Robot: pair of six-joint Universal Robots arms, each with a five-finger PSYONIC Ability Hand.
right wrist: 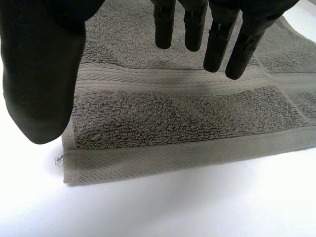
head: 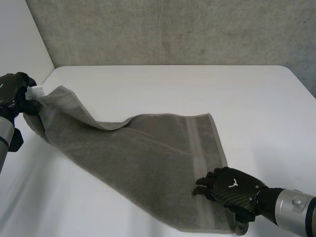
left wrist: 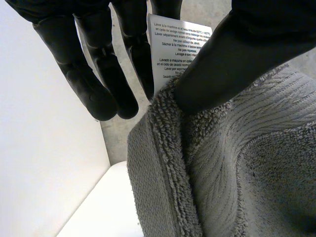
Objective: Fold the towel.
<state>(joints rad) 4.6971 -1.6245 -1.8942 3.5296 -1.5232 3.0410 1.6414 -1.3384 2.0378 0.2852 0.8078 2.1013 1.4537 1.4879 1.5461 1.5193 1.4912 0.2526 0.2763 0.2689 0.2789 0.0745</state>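
A grey towel [head: 148, 158] lies slantwise across the white table [head: 207, 89]. Its left end is lifted off the surface. My left hand [head: 15, 91] holds that raised corner, beside the white care label [head: 35, 92]. In the left wrist view my thumb [left wrist: 232, 59] pinches the towel [left wrist: 237, 163] and its label [left wrist: 177, 44] against the fingers [left wrist: 143, 64]. My right hand [head: 232, 190] rests over the towel's near right end, by the woven band. In the right wrist view its fingers [right wrist: 217, 44] are straight and spread just above the towel [right wrist: 173, 113], near a corner lying flat.
A concrete wall [head: 173, 29] stands behind the table. The table's left edge runs just below my left hand, and its far right corner [head: 291, 71] is rounded. Bare white surface lies beyond the towel and to its right.
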